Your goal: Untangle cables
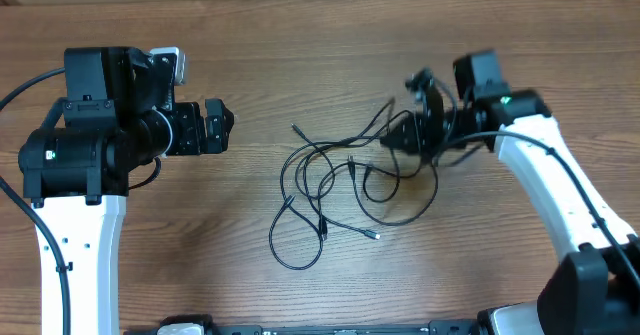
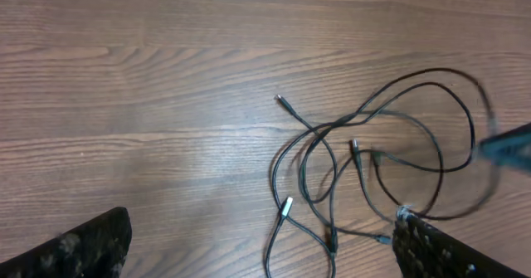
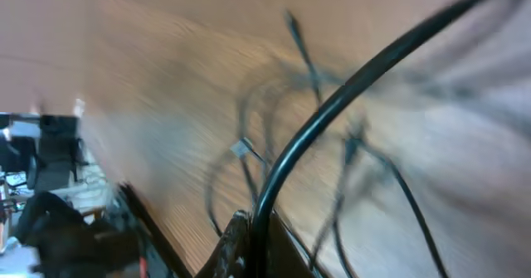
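The cables (image 1: 340,190) are thin black cords in tangled loops on the wooden table's middle, with small plug ends, one silvery (image 2: 287,205). My right gripper (image 1: 402,138) is at the tangle's right side, shut on one black cable (image 3: 332,104) that runs up between its fingers (image 3: 257,245). The right wrist view is blurred. My left gripper (image 1: 215,127) is open and empty, held to the left of the tangle; its two fingertips frame the cables (image 2: 365,162) in the left wrist view.
The wooden table (image 1: 300,35) extends around the tangle. The arms' bases stand at the front left (image 1: 70,265) and front right (image 1: 590,275). A thicker black arm wire (image 1: 20,90) loops at the far left.
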Action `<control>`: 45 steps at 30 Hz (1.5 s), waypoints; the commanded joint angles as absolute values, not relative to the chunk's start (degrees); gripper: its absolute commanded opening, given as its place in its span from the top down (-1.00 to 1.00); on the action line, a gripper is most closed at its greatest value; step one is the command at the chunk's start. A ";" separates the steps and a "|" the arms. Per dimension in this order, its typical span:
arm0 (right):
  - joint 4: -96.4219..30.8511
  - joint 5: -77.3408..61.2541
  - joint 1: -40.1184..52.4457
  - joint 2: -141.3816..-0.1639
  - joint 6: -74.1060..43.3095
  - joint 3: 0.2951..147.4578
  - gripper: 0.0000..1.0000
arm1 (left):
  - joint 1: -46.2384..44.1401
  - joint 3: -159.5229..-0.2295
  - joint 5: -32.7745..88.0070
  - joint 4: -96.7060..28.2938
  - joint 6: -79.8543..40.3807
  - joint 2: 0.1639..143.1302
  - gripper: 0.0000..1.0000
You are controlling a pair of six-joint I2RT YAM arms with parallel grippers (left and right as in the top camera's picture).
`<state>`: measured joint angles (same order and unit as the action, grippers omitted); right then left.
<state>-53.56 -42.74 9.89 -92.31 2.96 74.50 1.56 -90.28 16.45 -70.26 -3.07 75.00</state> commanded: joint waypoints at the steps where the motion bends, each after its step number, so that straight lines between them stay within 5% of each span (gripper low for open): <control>1: -55.35 -47.05 11.92 -91.94 3.05 84.09 0.92 | 1.37 -91.02 16.10 -70.22 -3.86 74.94 -1.00; 9: -56.97 -45.45 21.96 -91.94 5.21 97.19 0.92 | 1.37 -91.02 16.10 -70.24 -3.86 74.94 -1.00; 18: -66.22 -23.03 31.35 -92.09 10.83 96.99 0.92 | 1.37 -91.02 16.10 -70.24 -3.86 74.94 -1.00; 33: -72.29 -11.51 31.42 -92.84 10.59 85.78 0.91 | 1.37 -91.02 16.10 -70.24 -3.86 74.94 -0.99; 34: -72.03 -11.53 31.42 -92.84 10.59 84.55 0.59 | 1.37 -91.02 16.10 -70.22 -3.86 74.94 -1.00; 35: -71.31 -11.51 31.42 -92.88 10.59 82.96 -0.36 | 1.34 -91.02 16.10 -70.24 -3.86 74.94 -1.00; 37: -70.61 -11.11 31.42 -92.88 10.57 81.43 -0.74 | 1.37 -91.02 16.10 -70.24 -3.86 74.94 -1.00; 39: -70.17 -10.26 31.42 -92.88 10.57 80.99 -1.00 | 1.37 -91.02 16.10 -70.24 -3.86 74.94 -1.00; 45: -62.94 -6.09 31.42 -92.88 9.50 80.99 -1.00 | 1.37 -91.02 16.10 -70.24 -3.86 74.94 -1.00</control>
